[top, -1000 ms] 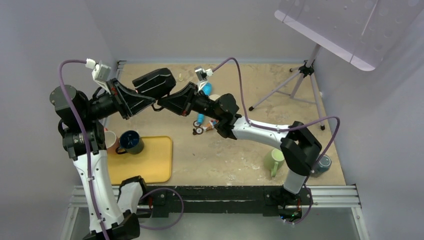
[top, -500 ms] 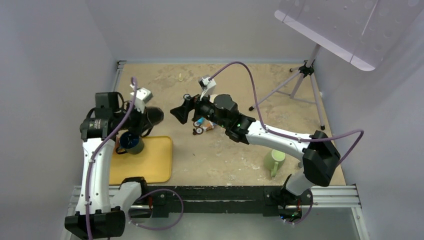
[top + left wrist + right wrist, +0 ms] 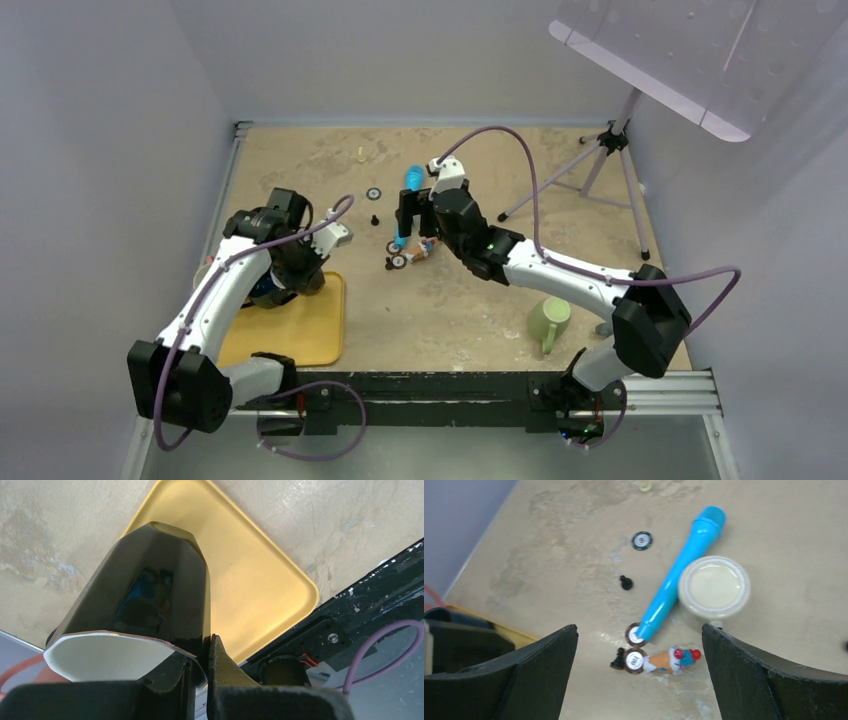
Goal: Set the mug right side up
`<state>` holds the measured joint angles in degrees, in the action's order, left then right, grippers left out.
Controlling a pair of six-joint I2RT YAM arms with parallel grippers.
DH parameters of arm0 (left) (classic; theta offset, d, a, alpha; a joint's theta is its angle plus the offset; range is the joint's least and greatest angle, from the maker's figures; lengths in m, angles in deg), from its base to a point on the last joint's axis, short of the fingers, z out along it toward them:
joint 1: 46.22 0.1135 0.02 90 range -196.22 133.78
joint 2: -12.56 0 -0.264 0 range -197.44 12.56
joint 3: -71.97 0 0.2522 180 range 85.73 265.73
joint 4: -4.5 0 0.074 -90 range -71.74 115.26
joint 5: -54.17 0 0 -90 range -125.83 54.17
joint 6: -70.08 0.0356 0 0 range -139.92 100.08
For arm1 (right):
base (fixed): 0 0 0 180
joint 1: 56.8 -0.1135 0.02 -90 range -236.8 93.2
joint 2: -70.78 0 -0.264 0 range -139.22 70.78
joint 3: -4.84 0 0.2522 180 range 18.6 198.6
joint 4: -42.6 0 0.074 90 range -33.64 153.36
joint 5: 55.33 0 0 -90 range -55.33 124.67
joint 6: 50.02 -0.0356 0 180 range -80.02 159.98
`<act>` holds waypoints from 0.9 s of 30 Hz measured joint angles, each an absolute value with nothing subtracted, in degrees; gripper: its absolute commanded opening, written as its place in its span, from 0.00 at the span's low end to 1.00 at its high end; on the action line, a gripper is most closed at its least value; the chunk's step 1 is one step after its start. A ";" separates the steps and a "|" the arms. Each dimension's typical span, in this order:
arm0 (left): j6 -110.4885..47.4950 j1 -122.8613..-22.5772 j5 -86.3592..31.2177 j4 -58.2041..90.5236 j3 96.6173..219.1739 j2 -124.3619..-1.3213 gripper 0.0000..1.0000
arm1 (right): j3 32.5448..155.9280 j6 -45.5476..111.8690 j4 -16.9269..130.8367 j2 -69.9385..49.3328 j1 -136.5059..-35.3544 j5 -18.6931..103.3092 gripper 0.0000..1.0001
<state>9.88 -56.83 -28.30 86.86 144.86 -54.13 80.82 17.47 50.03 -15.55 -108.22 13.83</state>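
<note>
In the right wrist view a cream mug (image 3: 714, 586) stands on the table with a pale round face and a raised rim toward the camera. I cannot tell whether that face is its mouth or its base. My right gripper (image 3: 639, 630) (image 3: 416, 218) hovers above it, open wide and holding nothing. In the top view the right wrist hides the mug. My left gripper (image 3: 207, 647) (image 3: 300, 282) is shut on the rim of a black mug and hangs over the yellow tray (image 3: 260, 575) (image 3: 305, 335).
A blue toy microphone (image 3: 684, 570), a poker chip (image 3: 642, 540), a small black piece (image 3: 625, 582) and an ice-cream toy (image 3: 669, 659) lie beside the cream mug. A green mug (image 3: 548, 320) stands near right. A dark blue mug (image 3: 265, 290) sits mostly under the left arm. A tripod (image 3: 590, 170) stands back right.
Both arms have come down from a raised meeting at the back centre. The left has drawn back over the tray. The right has opened wide and moved right, over the toys.
</note>
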 measured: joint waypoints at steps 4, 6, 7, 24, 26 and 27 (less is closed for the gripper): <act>9.91 -58.69 -30.23 85.35 144.86 -58.70 0.00 | 80.49 18.19 50.60 -17.93 -106.28 10.99 0.97; 9.91 -58.80 -30.93 85.07 144.93 -61.24 0.00 | 80.38 18.68 50.80 -20.18 -104.99 11.71 0.94; 9.88 -58.80 -31.23 85.11 145.04 -62.46 0.00 | 80.25 18.85 50.84 -21.12 -104.29 12.38 0.93; 9.78 -59.15 -30.58 86.80 152.05 -70.15 0.49 | 83.90 22.15 54.69 -36.35 -96.51 19.66 0.68; 9.82 -59.15 -29.88 87.36 153.12 -69.78 0.49 | 84.25 22.52 54.91 -36.99 -96.51 19.68 0.67; 9.82 -59.15 -29.59 87.60 153.67 -69.63 0.49 | 84.75 22.74 55.21 -37.58 -96.51 19.64 0.67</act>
<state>9.82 -59.15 -29.59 87.60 153.67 -69.63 84.75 22.74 55.21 -37.58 -96.51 19.64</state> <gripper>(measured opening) 0.486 0.680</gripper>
